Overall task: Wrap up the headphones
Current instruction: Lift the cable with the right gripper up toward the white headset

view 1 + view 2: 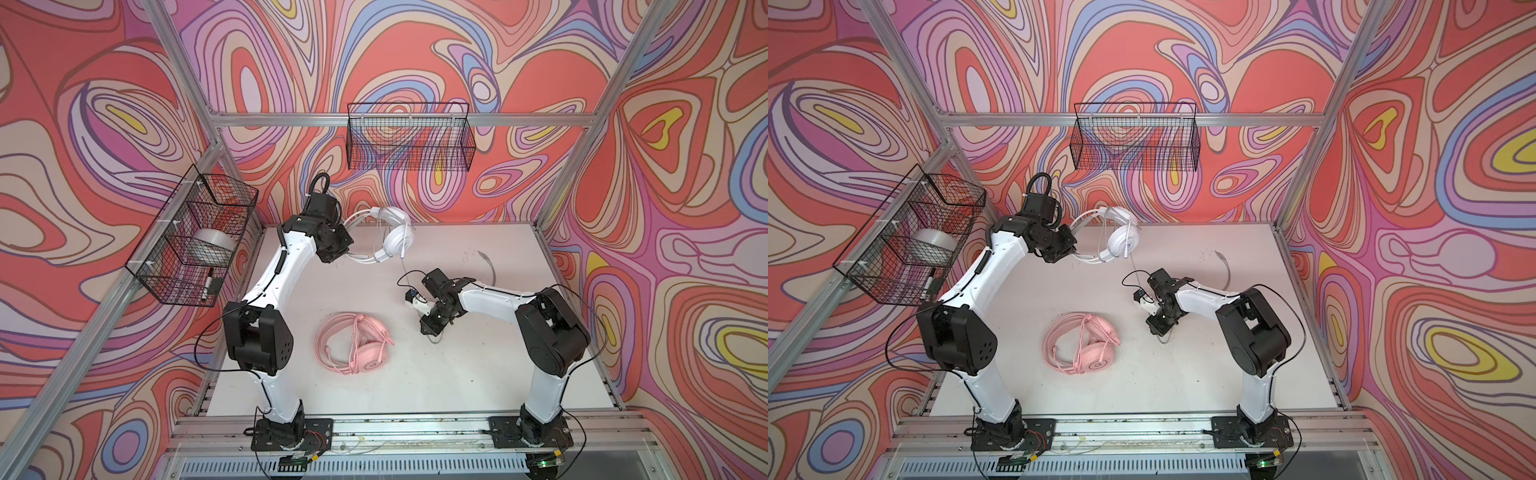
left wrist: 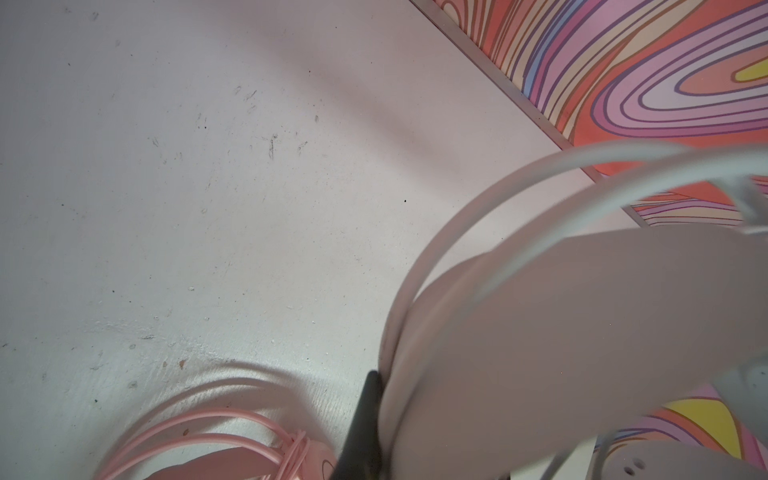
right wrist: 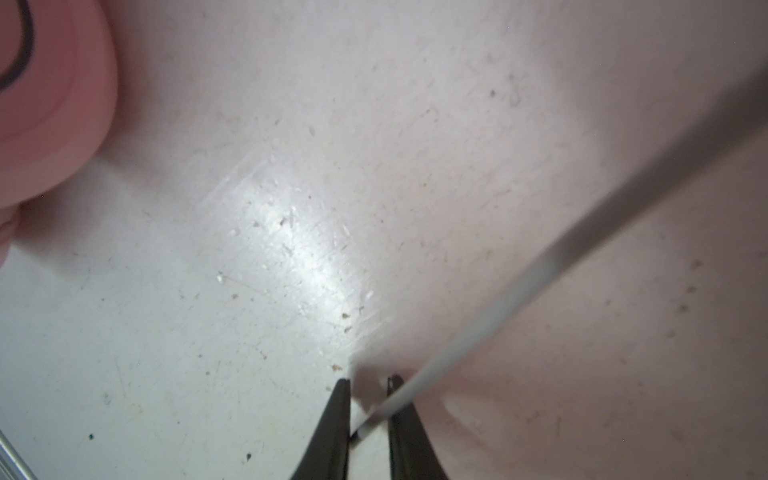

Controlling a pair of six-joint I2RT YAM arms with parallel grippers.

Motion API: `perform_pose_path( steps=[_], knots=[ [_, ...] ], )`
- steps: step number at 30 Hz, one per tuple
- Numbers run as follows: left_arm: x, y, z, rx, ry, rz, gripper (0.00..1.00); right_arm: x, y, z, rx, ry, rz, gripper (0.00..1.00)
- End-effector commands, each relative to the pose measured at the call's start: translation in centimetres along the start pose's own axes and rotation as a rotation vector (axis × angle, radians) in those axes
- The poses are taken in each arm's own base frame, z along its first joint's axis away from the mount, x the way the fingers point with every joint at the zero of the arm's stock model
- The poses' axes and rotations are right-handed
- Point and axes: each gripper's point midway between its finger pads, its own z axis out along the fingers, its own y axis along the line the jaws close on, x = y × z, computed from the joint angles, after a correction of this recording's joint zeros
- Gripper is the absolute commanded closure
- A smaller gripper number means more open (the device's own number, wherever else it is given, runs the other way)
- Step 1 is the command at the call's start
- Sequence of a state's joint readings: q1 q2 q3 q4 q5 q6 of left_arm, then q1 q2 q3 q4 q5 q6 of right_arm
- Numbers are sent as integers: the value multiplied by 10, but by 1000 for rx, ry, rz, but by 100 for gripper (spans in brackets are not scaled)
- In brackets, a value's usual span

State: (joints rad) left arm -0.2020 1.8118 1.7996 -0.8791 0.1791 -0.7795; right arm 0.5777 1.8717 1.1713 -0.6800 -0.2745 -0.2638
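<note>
The white headphones [image 1: 397, 239] [image 1: 1121, 237] hang in the air near the back of the table. My left gripper [image 1: 338, 249] [image 1: 1065, 249] is shut on their double headband; in the left wrist view one black finger [image 2: 363, 419] presses against the white band [image 2: 419, 266]. Their grey-white cable [image 3: 540, 270] runs down to my right gripper [image 1: 430, 328] [image 3: 368, 380], whose jaws stand slightly apart, wider than the cable crossing the gap. The pink headphones [image 1: 357, 345] [image 1: 1088, 347] lie flat mid-table with pink cable wound round them.
A black wire basket [image 1: 195, 237] on the left wall holds a tape roll [image 1: 214, 245] and a marker. Another wire basket [image 1: 409, 137] hangs on the back rail. A loose stretch of grey cable [image 1: 492, 270] lies on the white table [image 1: 498, 374] behind the right arm.
</note>
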Motion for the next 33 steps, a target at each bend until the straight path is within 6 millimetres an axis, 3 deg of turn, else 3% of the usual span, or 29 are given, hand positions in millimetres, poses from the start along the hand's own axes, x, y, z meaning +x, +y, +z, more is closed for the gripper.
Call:
perform_pose_path(
  steps=[1,13,20,26,33],
  knots=[
    [-17,-17,-10,63,-59,-23,100,51,-2,8,30,207,39,80],
    [-18,-14,-2,48,-56,-29,100,68,0,7,44,271,38,82],
    [-17,-12,-1,42,-51,-27,100,60,-5,7,76,238,-5,96],
    [-17,-8,2,25,-54,-29,100,32,18,-15,-15,72,-122,100],
    [-17,2,9,-26,-62,-22,100,8,45,-65,-89,-49,-242,100]
  ],
)
